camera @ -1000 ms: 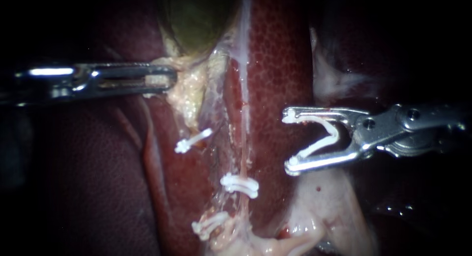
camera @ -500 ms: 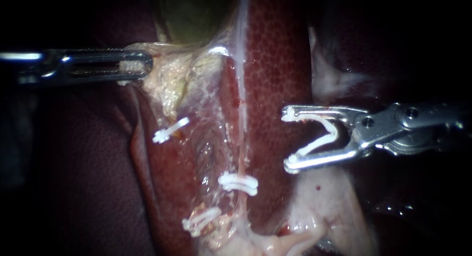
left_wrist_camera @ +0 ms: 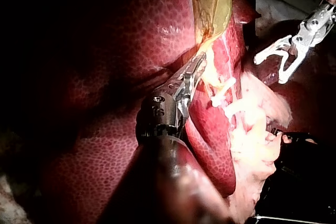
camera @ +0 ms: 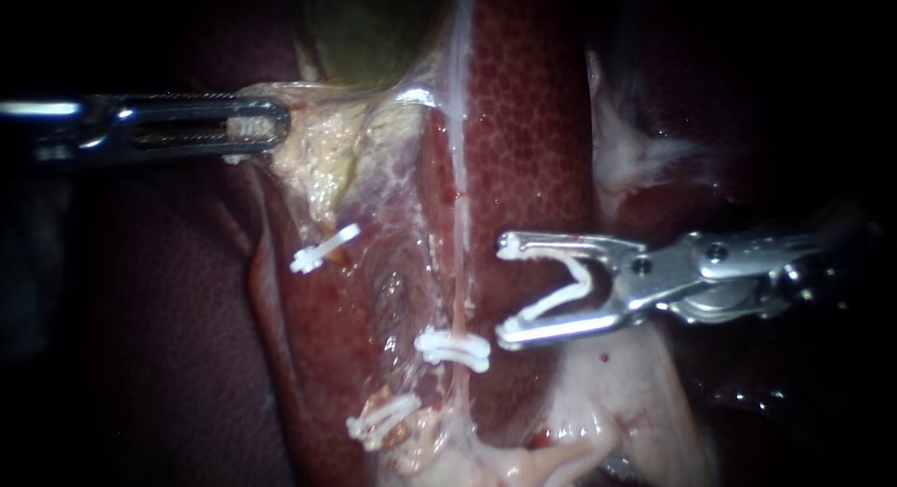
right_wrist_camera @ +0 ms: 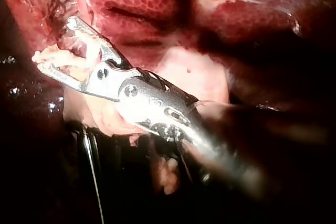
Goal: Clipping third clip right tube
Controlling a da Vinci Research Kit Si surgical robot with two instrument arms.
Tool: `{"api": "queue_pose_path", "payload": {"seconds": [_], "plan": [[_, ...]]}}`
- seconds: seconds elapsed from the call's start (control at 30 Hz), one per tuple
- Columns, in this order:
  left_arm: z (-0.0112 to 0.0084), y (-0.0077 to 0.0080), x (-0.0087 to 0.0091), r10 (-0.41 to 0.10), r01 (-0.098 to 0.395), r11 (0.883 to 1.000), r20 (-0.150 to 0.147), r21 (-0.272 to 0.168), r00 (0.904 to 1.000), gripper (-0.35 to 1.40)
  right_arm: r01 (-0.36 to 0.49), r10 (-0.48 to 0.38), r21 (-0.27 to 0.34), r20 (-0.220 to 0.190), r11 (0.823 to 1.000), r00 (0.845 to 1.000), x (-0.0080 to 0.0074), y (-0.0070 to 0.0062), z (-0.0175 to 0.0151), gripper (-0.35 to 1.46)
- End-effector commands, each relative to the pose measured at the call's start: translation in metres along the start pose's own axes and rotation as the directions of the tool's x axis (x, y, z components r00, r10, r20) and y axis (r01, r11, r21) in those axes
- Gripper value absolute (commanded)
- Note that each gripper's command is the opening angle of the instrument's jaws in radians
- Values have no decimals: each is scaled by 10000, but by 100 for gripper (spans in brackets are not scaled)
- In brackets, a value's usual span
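From the left edge, level: left instrument (camera: 252, 127), pincer closed narrow on a flap of pale fatty tissue (camera: 313, 164) just under the greenish gallbladder (camera: 364, 29), the flap stretched taut toward the left. Below the flap, on the thin membrane, a small slanted clip (camera: 322, 248), shut; farther down, near the pale stump of tissue, two low clips side by side, also shut. Next to the right, the right tube (camera: 462, 272), a thin pale strand running down along the edge of the mottled red liver (camera: 533, 104), crossed lower down by two shut middle clips, side by side. Just beside the tube on its right, above those middle clips: right instrument (camera: 505, 291), shaft in from the right edge, pincer spread wide and carrying an open clip (camera: 570, 283), white and V-shaped, one leg along each half. Tips close to the tube, not around it; lower tip near the middle clips, contact not clear.
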Motion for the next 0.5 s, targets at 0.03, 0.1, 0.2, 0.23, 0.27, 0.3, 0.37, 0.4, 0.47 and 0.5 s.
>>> {"api": "queue_pose_path", "payload": {"seconds": [0.03, 0.1, 0.2, 0.23, 0.27, 0.3, 0.37, 0.4, 0.47, 0.5], "plan": [[0, 0, 0, 2, -2, 10000, -1, -1, 10000, -32, -114, 114, -16, 112, 9999, 9999, -9, 3, 4, 60], [0, 0, 1, 3, -3, 10000, 0, -3, 10000, -32, -333, 335, -73, 297, 9994, 9990, -26, 11, 12, 60], [0, 0, 1, 4, -4, 10000, 2, -5, 10000, -32, -592, 599, -160, 481, 9981, 9970, -48, 22, 21, 60], [0, 0, 1, 5, -5, 10000, 2, -6, 10000, -32, -686, 695, -191, 540, 9975, 9961, -54, 25, 24, 60], [0, 0, 1, 5, -5, 10000, 3, -7, 10000, -32, -781, 793, -221, 598, 9967, 9951, -59, 28, 26, 60], [0, 0, 1, 6, -6, 10000, 4, -8, 10000, -32, -870, 884, -250, 626, 9959, 9941, -65, 31, 29, 60], [1, 0, 2, 7, -7, 10000, 5, -11, 10000, -32, -955, 973, -293, 653, 9950, 9931, -72, 36, 34, 59], [1, -1, 2, 8, -8, 10000, 6, -13, 10000, -32, -1003, 1022, -314, 650, 9945, 9926, -75, 38, 37, 59], [1, -1, 2, 9, -9, 10000, 9, -18, 10000, -32, -1051, 1069, -319, 649, 9940, 9921, -78, 41, 41, 59], [1, -1, 2, 10, -10, 10000, 10, -20, 10000, -32, -1108, 1128, -334, 644, 9933, 9915, -78, 43, 43, 59]]}}
